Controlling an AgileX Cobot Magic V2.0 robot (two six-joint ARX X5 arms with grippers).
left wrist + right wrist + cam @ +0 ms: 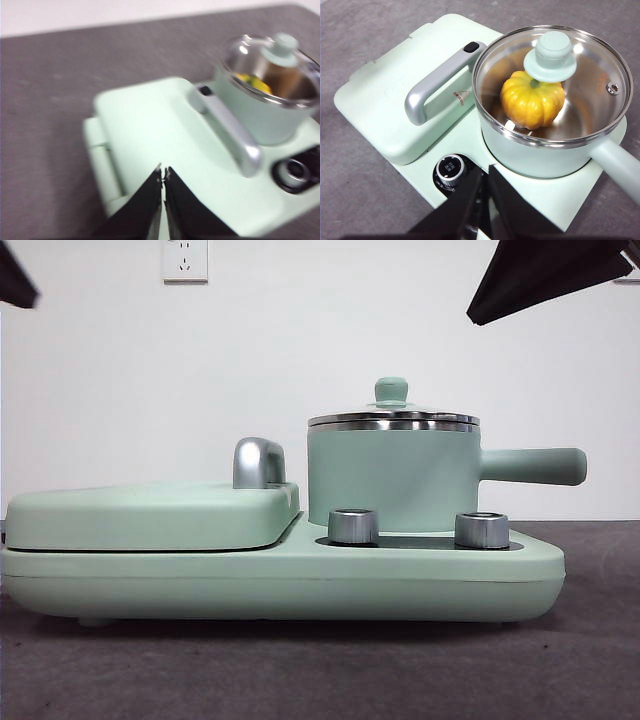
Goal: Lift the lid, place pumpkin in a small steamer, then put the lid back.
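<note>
Your left gripper (163, 175): jaws pressed together, holding nothing, hanging above the near corner of the flat griddle cover (150, 135). Your right gripper (485, 185): jaws together, also empty, poised above the appliance base (555, 200), just beside one silver knob (450, 170) and in front of the small steamer (535, 155). In the front view you see both arms only as dark tips at the top corners.

The small steamer: upright on the right half of the base, straight side handle (535, 467) pointing away from the griddle cover. The lid (590, 60): seated level on the steamer's steel rim, mint-green knob on top. The pumpkin (532, 102): inside the steamer, visible to you through the glass, resting upright on the shiny floor, green stem under the lid knob.

Griddle cover: lying flat on the left half of the base, chrome handle (437, 80) along its edge nearest the steamer. Two silver knobs at the front of the base below the steamer. Base resting on a grey surface (320, 670); white wall with an outlet (185, 260) behind.
</note>
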